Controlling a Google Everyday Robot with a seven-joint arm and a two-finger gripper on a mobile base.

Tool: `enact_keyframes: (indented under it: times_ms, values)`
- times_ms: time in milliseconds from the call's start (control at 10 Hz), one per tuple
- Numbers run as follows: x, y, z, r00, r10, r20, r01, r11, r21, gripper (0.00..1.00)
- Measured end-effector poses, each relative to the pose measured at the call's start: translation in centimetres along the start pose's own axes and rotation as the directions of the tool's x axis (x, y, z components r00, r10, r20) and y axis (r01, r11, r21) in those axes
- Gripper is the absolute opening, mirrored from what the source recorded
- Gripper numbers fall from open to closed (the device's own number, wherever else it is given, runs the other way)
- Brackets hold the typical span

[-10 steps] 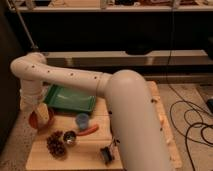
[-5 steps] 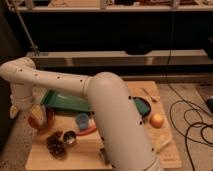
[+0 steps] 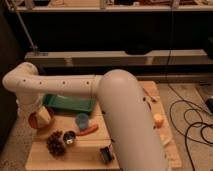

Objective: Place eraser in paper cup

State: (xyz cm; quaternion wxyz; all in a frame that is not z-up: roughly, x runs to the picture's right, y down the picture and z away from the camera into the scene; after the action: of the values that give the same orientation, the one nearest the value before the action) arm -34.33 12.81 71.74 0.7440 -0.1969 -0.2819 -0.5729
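"How far has it got with the eraser?"

"Nowhere yet, I'd say. The eraser [image 3: 165, 140] lies on the table [image 3: 80, 156], out on the right side. It's just below an orange fruit [image 3: 158, 120] and close beside the fat near link of the arm [image 3: 125, 120]. I can't see anything holding it."

"And the paper cup?"

"Harder. I take the paper cup [image 3: 45, 115] to be the blue cup [image 3: 81, 120] in the middle, in front of the green tray [image 3: 67, 103], but I can't swear to it. If I'm right, eraser and cup sit well apart."

"Where's the gripper?"

"At the far left. The arm reaches left across the table, bends at a joint and drops toward an orange bowl. The gripper is down there, a pale finger showing against the bowl. It's released, jaws wide, and carrying nothing, since the eraser is on the wood."

"So what's left?"

"All of it, by my reckoning: get over to the right, pick up the eraser, carry it across and drop it in the cup."

"Any writing on anything?"

"None I can read. No labels show on the cups, the tray or the small black thing [image 3: 106, 153] near the front edge."
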Motion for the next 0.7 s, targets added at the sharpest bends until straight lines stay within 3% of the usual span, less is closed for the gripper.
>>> enact_keyframes:
  times_ms: [100,200,400,700]
  values:
    - [0.6,0.7,0.3,0.992,-0.078,-0.099,0.081,0.996,0.030,0.80]
    - [1.0,1.4,0.4,0.976,-0.134,-0.169,0.144,0.988,0.046,0.80]
    - [1.2,2.1,0.3,0.948,-0.204,-0.244,0.225,0.973,0.059,0.80]
    - [1.7,1.2,0.4,0.954,-0.217,-0.206,0.228,0.973,0.029,0.80]
